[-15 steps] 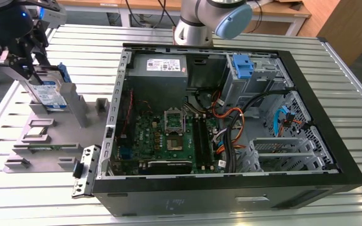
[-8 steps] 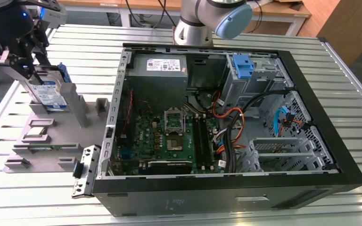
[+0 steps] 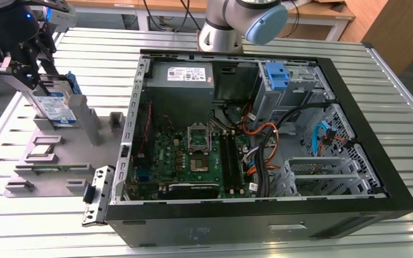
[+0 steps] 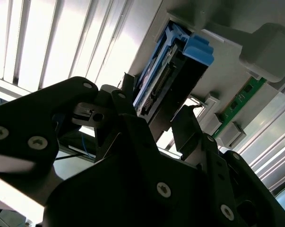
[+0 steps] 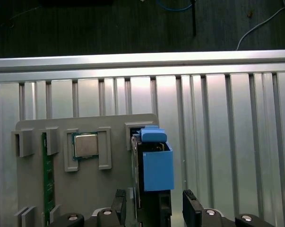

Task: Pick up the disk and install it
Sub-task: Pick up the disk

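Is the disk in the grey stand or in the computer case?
In the stand. The disk stands upright on edge in the grey stand, outside the case.

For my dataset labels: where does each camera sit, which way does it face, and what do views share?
Exterior view: off the arm, high, looking down on computer case, grey fixture; arm and end effector show.
First wrist view: on the wrist, facing the disk between open fingers.
Second wrist view: on the wrist, obliquely, past dark fingers to disk.
Shared: disk standing in fixture.
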You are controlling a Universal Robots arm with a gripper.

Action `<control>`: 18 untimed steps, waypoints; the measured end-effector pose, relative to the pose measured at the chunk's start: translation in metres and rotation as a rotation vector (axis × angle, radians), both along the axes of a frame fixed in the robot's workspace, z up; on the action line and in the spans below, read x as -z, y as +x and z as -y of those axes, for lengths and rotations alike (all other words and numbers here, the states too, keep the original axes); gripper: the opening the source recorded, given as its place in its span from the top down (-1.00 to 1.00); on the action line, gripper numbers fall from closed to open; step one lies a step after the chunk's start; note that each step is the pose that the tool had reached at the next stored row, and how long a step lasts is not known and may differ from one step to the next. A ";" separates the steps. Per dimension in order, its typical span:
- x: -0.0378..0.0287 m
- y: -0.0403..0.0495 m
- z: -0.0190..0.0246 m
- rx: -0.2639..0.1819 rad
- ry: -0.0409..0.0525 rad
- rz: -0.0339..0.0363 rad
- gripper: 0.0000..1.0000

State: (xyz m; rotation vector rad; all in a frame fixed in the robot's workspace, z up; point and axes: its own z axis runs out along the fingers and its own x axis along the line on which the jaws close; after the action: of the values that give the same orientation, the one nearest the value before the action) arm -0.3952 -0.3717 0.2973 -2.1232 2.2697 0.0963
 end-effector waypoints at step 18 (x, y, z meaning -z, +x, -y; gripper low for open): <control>0.0000 0.0000 -0.0001 0.000 0.0000 0.0000 -0.01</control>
State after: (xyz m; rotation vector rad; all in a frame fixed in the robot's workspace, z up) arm -0.3952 -0.3715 0.2973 -2.1232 2.2698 0.0963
